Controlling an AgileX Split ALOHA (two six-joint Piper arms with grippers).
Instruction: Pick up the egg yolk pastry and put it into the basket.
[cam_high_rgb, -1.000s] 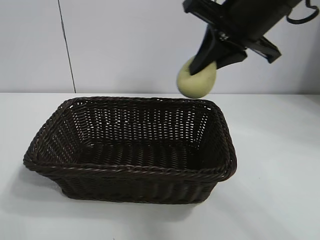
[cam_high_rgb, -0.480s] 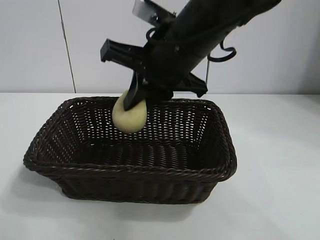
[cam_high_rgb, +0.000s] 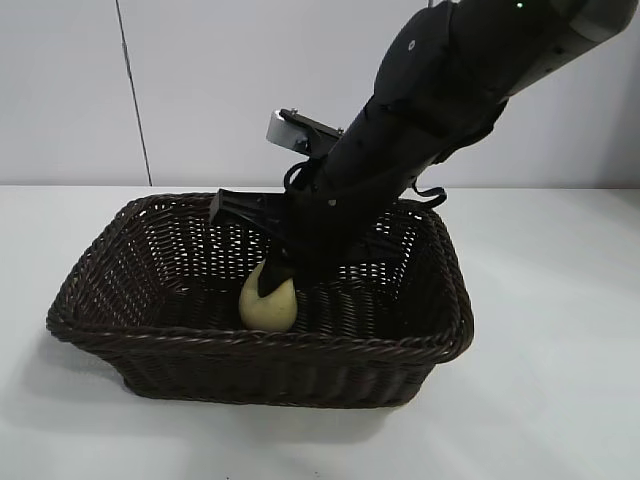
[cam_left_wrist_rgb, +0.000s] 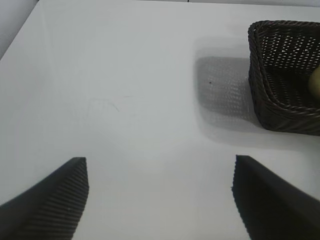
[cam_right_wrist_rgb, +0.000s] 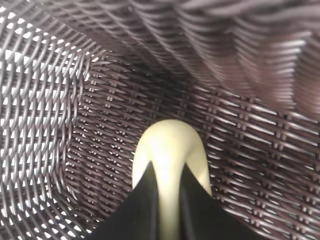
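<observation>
The pale cream-yellow egg yolk pastry (cam_high_rgb: 268, 301) (cam_right_wrist_rgb: 169, 145) is down inside the dark brown woven basket (cam_high_rgb: 100, 262), low near its front wall, pinched on edge between the black fingers of my right gripper (cam_high_rgb: 272, 283) (cam_right_wrist_rgb: 169, 172), which is shut on it. The right arm reaches steeply into the basket from the upper right. Whether the pastry touches the basket floor I cannot tell. My left gripper (cam_left_wrist_rgb: 160, 172) hovers open over bare white table away from the basket, nothing between its fingers. One corner of the basket (cam_left_wrist_rgb: 265, 100) and a sliver of the pastry (cam_left_wrist_rgb: 315, 82) show in the left wrist view.
The basket stands on a white table (cam_high_rgb: 560, 350) in front of a white wall. Its woven walls (cam_right_wrist_rgb: 45, 115) close in around my right gripper. Bare tabletop (cam_left_wrist_rgb: 110, 100) lies under the left gripper.
My right arm has carried the pastry from above the basket's back right corner leftward and down into the basket. The left gripper has not moved.
</observation>
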